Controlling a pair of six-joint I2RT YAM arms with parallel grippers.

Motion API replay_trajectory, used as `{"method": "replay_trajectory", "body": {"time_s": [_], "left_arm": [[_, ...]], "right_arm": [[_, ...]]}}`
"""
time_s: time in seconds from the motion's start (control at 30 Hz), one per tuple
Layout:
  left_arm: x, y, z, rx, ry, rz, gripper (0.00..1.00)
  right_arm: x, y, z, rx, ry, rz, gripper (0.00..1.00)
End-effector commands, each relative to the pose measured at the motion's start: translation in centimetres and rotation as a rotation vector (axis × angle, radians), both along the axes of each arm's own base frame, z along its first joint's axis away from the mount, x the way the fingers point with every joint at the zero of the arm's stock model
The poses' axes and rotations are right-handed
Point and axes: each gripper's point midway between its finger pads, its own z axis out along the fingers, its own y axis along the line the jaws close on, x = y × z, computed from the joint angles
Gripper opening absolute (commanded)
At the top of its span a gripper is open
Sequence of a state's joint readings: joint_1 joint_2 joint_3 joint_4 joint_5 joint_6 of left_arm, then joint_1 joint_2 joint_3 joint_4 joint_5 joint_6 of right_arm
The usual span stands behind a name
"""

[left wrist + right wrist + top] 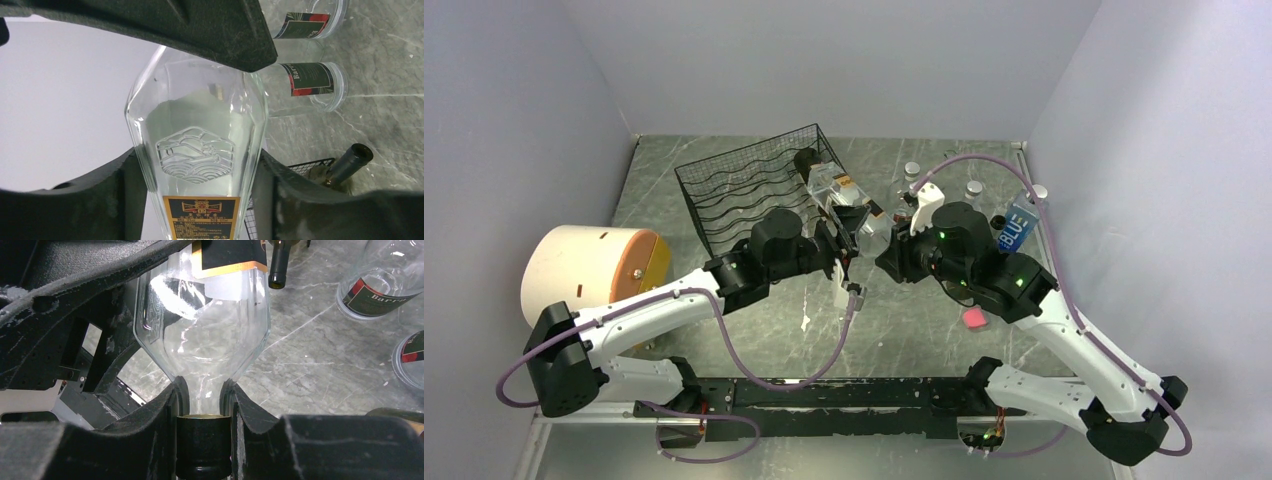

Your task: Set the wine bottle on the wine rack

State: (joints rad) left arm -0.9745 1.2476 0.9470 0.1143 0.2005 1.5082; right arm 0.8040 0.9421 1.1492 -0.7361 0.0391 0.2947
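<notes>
A clear glass wine bottle (849, 205) with a black-and-gold label is held between both arms, its base end at the right edge of the black wire wine rack (734, 185). My left gripper (197, 200) is shut on the bottle's body (197, 130). My right gripper (202, 405) is shut on its neck just above the black cap (202, 445). A dark bottle (807, 160) lies on the rack's right end; its neck shows in the left wrist view (350, 160). I cannot tell whether the clear bottle touches the rack.
A cream-and-orange cylinder (589, 270) lies at the left. A blue-labelled bottle (1016, 228) and clear labelled bottles (973, 188) stand at the back right, the clear ones also in the left wrist view (310, 85). A pink object (973, 319) lies under the right arm.
</notes>
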Motion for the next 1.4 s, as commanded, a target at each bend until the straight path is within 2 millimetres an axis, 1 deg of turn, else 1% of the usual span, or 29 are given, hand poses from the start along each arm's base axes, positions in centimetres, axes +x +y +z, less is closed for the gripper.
{"method": "replay_trajectory", "body": {"time_s": [0.0, 0.07, 0.1, 0.13, 0.2, 0.27, 0.3, 0.33, 0.43, 0.53, 0.67, 0.7, 0.73, 0.8, 0.83, 0.87, 0.9, 1.0, 1.07, 1.2, 1.23, 1.27, 1.37], "left_arm": [[-0.8, 0.2, 7.3, -0.179, -0.145, -0.014, 0.46], [-0.6, 0.1, 7.1, -0.151, -0.176, -0.011, 0.17], [-0.5, 0.0, 7.2, -0.147, -0.198, -0.010, 0.08], [-0.6, 0.0, 7.3, -0.147, -0.220, -0.012, 0.07], [-0.9, -0.1, 7.9, -0.146, -0.261, -0.026, 0.07], [-1.5, -0.3, 8.4, -0.144, -0.278, -0.054, 0.07], [-1.9, -0.5, 8.7, -0.147, -0.286, -0.068, 0.07], [-2.2, -0.6, 9.0, -0.152, -0.297, -0.078, 0.07], [-2.9, -1.0, 9.7, -0.167, -0.324, -0.098, 0.07], [-3.1, -1.1, 10.2, -0.177, -0.321, -0.104, 0.07], [-3.4, -1.1, 10.5, -0.190, -0.311, -0.112, 0.07], [-3.4, -1.1, 10.5, -0.194, -0.306, -0.114, 0.07], [-3.3, -1.1, 10.4, -0.192, -0.297, -0.113, 0.07], [-3.1, -1.1, 10.3, -0.184, -0.281, -0.100, 0.07], [-3.0, -1.1, 10.2, -0.185, -0.274, -0.095, 0.07], [-2.9, -1.0, 10.2, -0.190, -0.263, -0.087, 0.09], [-2.8, -1.0, 10.2, -0.199, -0.251, -0.082, 0.16], [-2.9, -0.7, 9.9, -0.222, -0.217, -0.076, 0.46], [-3.0, -0.5, 9.8, -0.238, -0.210, -0.075, 0.61], [-2.8, -0.3, 9.3, -0.252, -0.201, -0.060, 0.77], [-2.7, -0.3, 9.1, -0.251, -0.201, -0.050, 0.91], [-2.4, -0.2, 8.9, -0.246, -0.200, -0.039, 0.99], [-2.0, 0.0, 8.4, -0.240, -0.199, -0.010, 0.99]], "right_arm": [[1.3, -0.2, 2.3, 0.052, -0.098, -0.039, 0.00], [1.0, 0.0, 2.3, 0.055, -0.087, -0.023, 0.00], [1.0, 0.0, 2.2, 0.051, -0.080, -0.024, 0.00], [0.9, -0.1, 2.0, 0.045, -0.069, -0.025, 0.00], [0.8, -0.1, 1.4, 0.027, -0.041, -0.028, 0.23], [0.9, -0.1, 1.1, 0.014, -0.020, -0.039, 0.40], [1.1, -0.1, 0.9, 0.010, -0.011, -0.046, 0.45], [1.1, 0.1, 0.7, 0.006, -0.003, -0.047, 0.49], [1.4, 0.6, 0.1, -0.016, 0.021, -0.036, 0.54], [1.7, 0.8, -0.8, -0.050, 0.044, -0.036, 0.56], [2.0, 1.1, -2.0, -0.083, 0.065, -0.029, 0.54], [2.1, 1.2, -2.2, -0.088, 0.069, -0.026, 0.46], [2.1, 1.3, -2.2, -0.090, 0.069, -0.020, 0.34], [2.2, 1.3, -2.1, -0.089, 0.062, -0.019, 0.03], [2.3, 1.2, -2.1, -0.090, 0.056, -0.028, 0.00], [2.5, 1.0, -1.9, -0.090, 0.045, -0.041, 0.00], [2.7, 0.9, -1.7, -0.086, 0.032, -0.044, 0.00], [2.9, 0.7, -0.9, -0.068, -0.011, -0.051, 0.00], [3.0, 0.6, -0.5, -0.062, -0.032, -0.055, 0.00], [3.1, 0.6, 0.3, -0.041, -0.061, -0.048, 0.00], [3.1, 0.6, 0.4, -0.037, -0.067, -0.048, 0.00], [3.1, 0.6, 0.6, -0.033, -0.072, -0.049, 0.00], [3.0, 0.5, 1.1, -0.016, -0.089, -0.051, 0.00]]}}
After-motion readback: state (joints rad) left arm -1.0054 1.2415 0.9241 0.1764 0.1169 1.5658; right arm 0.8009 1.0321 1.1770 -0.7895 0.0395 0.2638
